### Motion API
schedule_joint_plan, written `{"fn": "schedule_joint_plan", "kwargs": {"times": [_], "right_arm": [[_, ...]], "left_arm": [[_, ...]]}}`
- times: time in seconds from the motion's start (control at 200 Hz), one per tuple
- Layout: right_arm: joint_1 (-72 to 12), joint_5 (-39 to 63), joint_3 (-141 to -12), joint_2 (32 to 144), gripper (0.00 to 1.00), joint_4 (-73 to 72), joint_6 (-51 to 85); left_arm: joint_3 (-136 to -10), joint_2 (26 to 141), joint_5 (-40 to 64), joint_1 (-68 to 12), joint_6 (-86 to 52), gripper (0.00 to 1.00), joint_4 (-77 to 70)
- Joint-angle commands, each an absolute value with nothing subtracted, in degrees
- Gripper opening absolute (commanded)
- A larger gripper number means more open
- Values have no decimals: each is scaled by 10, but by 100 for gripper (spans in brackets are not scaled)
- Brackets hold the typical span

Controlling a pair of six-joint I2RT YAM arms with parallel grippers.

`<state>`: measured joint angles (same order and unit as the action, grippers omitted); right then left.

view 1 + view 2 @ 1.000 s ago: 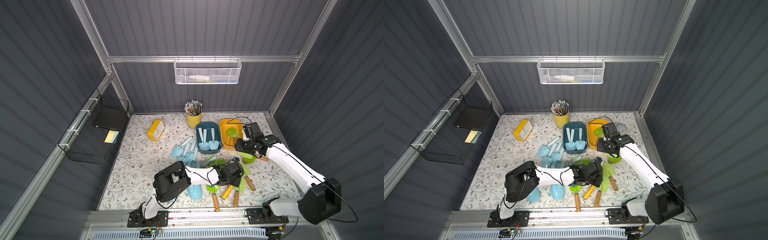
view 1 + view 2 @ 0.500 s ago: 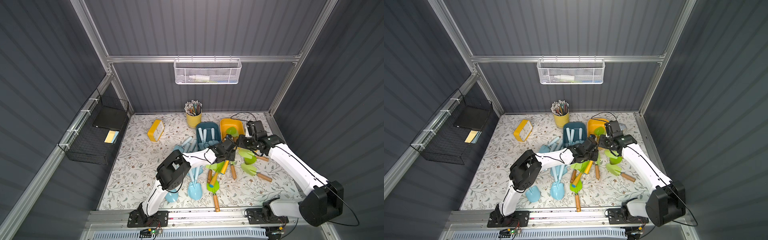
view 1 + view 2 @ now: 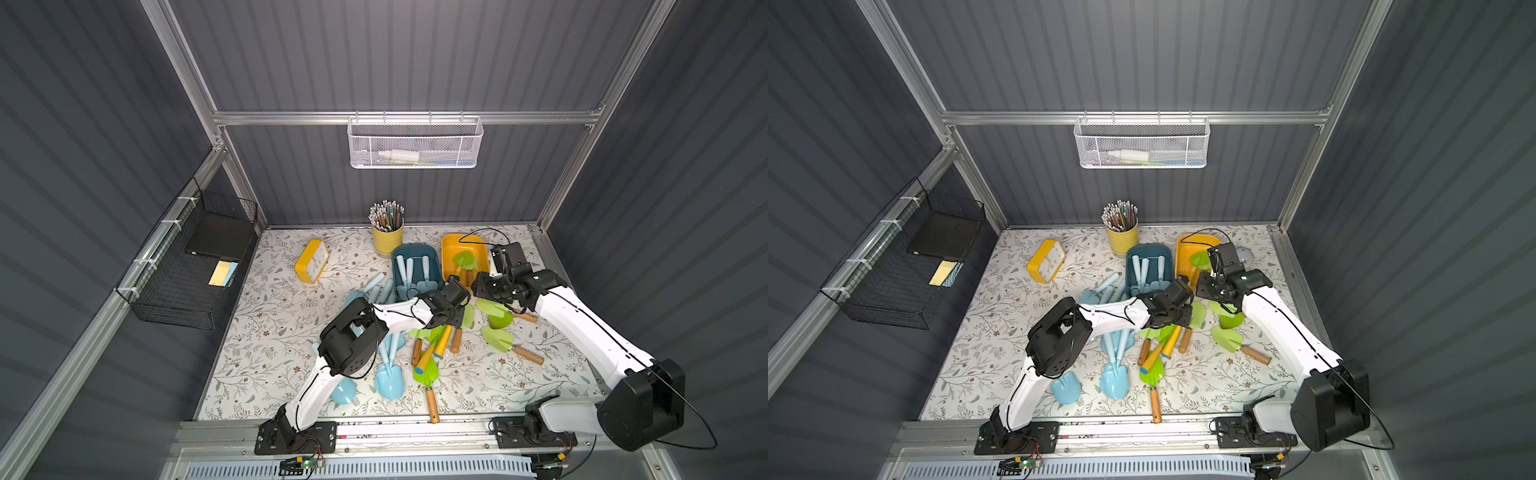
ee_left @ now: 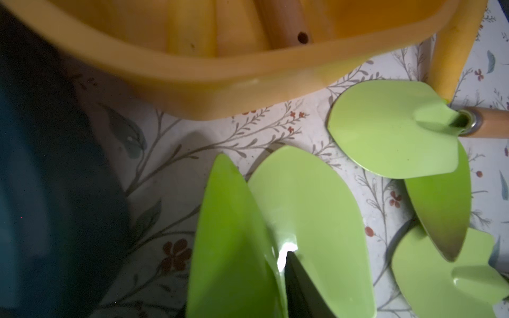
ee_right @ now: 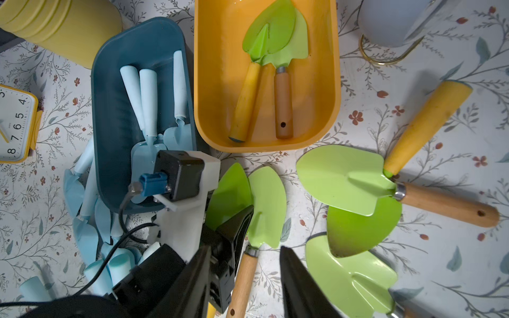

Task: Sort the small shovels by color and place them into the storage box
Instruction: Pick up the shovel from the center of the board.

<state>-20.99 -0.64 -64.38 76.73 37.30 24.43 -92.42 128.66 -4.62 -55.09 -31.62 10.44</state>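
You cannot tell whether your left gripper [image 3: 454, 316] grips the wood-handled green shovel [image 5: 268, 203] lying just before the yellow box [image 5: 335, 104], blade toward it and handle pointing away, while your right gripper [image 5: 245, 249] hovers above, jaws apart and empty.

a yellow cup [image 3: 387, 245] packed with silver-tipped pencils [image 3: 386, 214] stands mid-frame at the back of the flowered mat [image 3: 270, 328], with a yellow alarm clock [image 3: 311, 261] to its left. a white mesh basket [image 3: 415, 143] hangs on the wall above. at the left edge hangs a black wire basket [image 3: 178, 286] (a dark pad [image 3: 218, 239] and a yellow note [image 3: 219, 272] inside).
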Motion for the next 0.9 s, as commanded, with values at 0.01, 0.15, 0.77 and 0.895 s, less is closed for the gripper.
{"fn": "schedule_joint_plan", "kwargs": {"times": [0.01,0.15,0.77,0.895], "right_arm": [[-207,-6,-639,774,45,375,248],[-206,-11,-634,772,45,372,250],[-204,-18,-647,783,45,371,270],[-197,-55,-677,777,45,385,279]], "left_arm": [[-909,1282,-47,-553,-304,38,123],[-902,1266,-56,-553,-304,18,120],[-1041,1194,-61,-551,-228,0,215],[-1085,1190,-26,-511,-226,0,203]]}}
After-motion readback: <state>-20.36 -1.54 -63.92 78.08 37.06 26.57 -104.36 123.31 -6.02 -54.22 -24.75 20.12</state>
